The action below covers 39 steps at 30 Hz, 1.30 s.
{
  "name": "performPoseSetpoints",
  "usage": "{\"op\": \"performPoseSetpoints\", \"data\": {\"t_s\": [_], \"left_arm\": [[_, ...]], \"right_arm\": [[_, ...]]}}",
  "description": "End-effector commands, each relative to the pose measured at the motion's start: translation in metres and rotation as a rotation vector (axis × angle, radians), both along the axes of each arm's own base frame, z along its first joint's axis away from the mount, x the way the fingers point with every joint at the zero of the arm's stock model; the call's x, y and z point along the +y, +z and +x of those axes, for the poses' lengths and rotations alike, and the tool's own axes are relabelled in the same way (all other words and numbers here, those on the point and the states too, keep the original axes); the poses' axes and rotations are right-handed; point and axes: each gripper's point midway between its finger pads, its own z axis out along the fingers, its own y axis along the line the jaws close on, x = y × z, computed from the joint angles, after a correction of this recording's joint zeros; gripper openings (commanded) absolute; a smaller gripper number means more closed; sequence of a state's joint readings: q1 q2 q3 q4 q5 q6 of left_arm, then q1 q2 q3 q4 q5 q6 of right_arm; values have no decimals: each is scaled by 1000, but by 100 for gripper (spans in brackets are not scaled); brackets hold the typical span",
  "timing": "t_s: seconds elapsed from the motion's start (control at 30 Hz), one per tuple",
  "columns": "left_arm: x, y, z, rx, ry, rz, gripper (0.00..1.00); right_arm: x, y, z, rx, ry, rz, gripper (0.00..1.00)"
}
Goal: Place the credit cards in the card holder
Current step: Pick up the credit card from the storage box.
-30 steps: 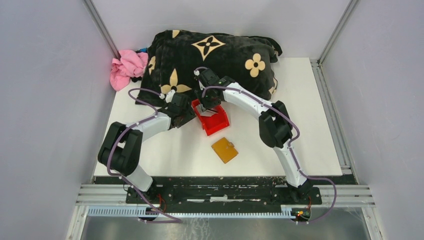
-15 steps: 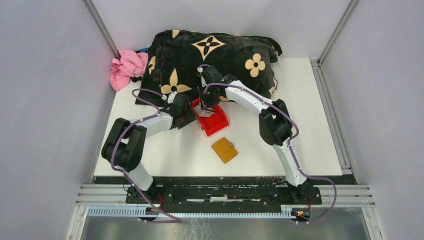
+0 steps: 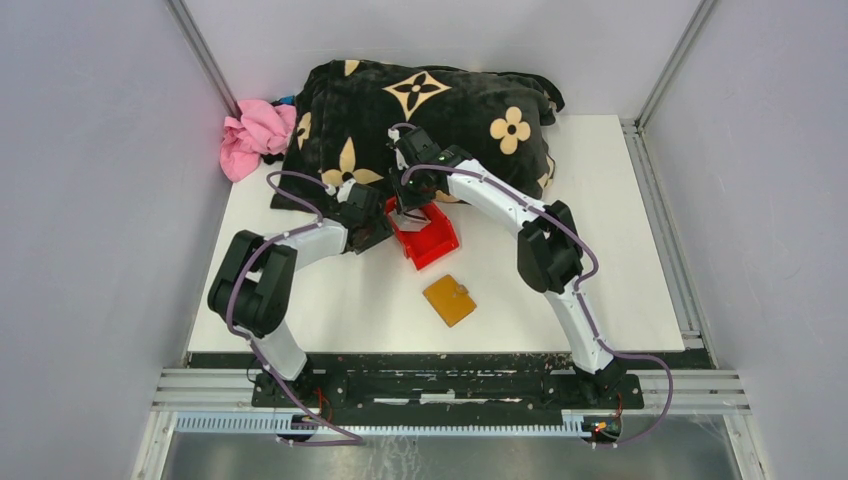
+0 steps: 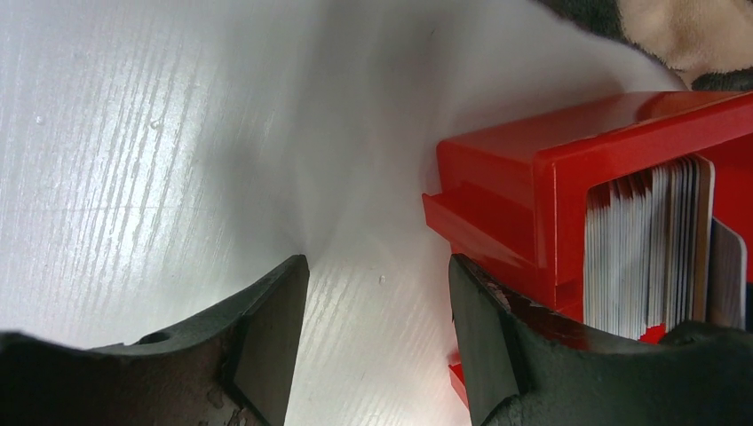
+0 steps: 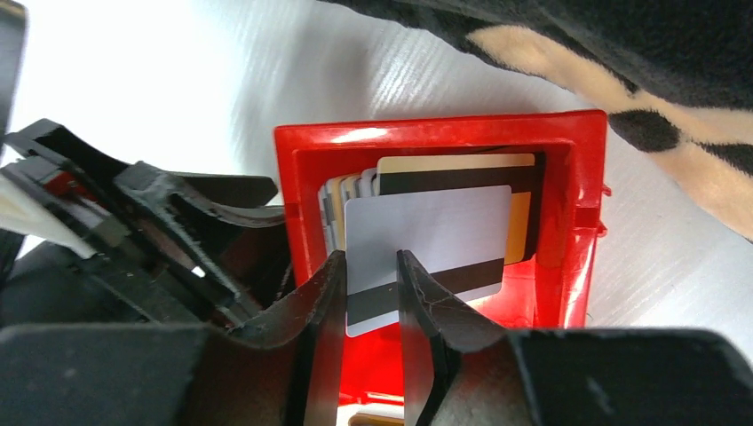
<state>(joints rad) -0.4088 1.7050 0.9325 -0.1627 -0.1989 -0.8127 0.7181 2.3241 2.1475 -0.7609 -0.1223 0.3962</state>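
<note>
- Table (image 3: 620, 250): white, everything sits on it.
- Blanket (image 3: 440, 110): black with tan flowers, heaped along the far edge.
- Pink cloth (image 3: 255, 135): bunched at the blanket's left end.
- Both arms reach to the table's middle and meet at the bin.
- Bin (image 3: 432, 243): red, just in front of the blanket, between the two wrists.
- Holder (image 3: 449, 299): tan, folded flat on the table, near the bin on its near side, not touching it.
- Left gripper (image 4: 377, 266): fingers spread wide, nothing between them, low over the table at the bin's left side. One finger is right against the bin's outer wall; contact unclear.
- Right gripper (image 5: 369, 259): fingers nearly together over the bin, narrow gap left. Can't tell if they pinch anything.
- Cards (image 4: 639, 257): stacked upright on edge inside the bin.
- White card (image 5: 444, 231): front of the stack, dark stripe, shows through the right gripper's gap.
</note>
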Motion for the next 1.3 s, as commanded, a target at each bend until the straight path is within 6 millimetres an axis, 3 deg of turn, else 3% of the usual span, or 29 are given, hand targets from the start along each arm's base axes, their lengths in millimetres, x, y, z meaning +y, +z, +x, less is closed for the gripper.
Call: {"op": "performPoseSetpoints", "data": {"t_s": [0.0,0.23,0.43,0.63,1.07,1.27], "left_arm": [[-15,19,23,-79,-48,-34,67],[-15,20,24,-83,-51,-32,67],[-15,22,25,-92,-48,-34,67],[-16,24,26,-99,-52,-40,67],[-23,43,54,-128,-82,1,67],[-10,55,46,-130,-28,30,68]], "right_arm": [[27,38,-15,-32,50,81,31],[14,36,-14,-61,34,29,19],[-8,59,-3,-190,-1,-75,12],[-33,68,6,-267,-36,-192,2],[-80,104,1,-378,-120,-256,1],[-92,127,-12,-393,-121,-222,1]]}}
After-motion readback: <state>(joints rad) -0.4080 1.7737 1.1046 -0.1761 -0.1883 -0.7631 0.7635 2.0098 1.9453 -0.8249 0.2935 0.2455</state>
